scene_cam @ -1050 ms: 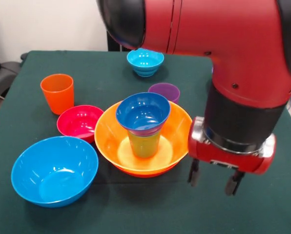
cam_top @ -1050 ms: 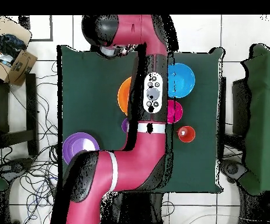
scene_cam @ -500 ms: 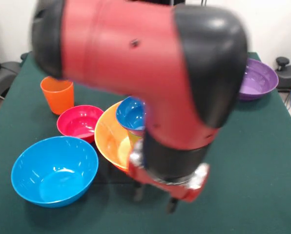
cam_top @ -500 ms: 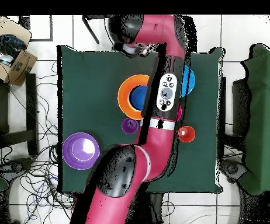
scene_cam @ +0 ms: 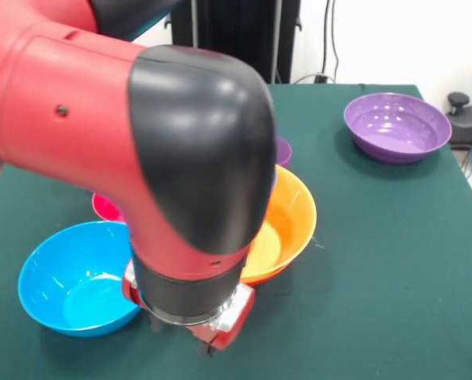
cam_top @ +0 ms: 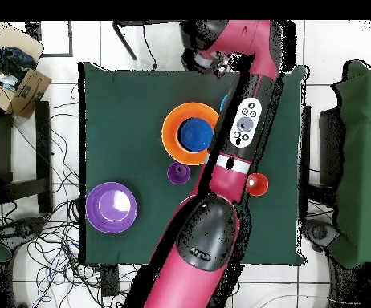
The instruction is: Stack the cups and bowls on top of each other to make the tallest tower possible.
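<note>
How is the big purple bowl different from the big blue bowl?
The purple bowl is violet; the blue bowl is sky blue. The purple bowl sits alone near the table's corner, apart from everything, while the blue bowl sits right beside the robot arm, which hides part of its rim. Both are large, glossy, round, upright and empty as far as shown.

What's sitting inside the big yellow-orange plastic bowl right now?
In the overhead view, a dark blue small bowl sits at the centre of the large yellow-orange bowl. What supports it cannot be seen: the arm blocks the front view.
</note>
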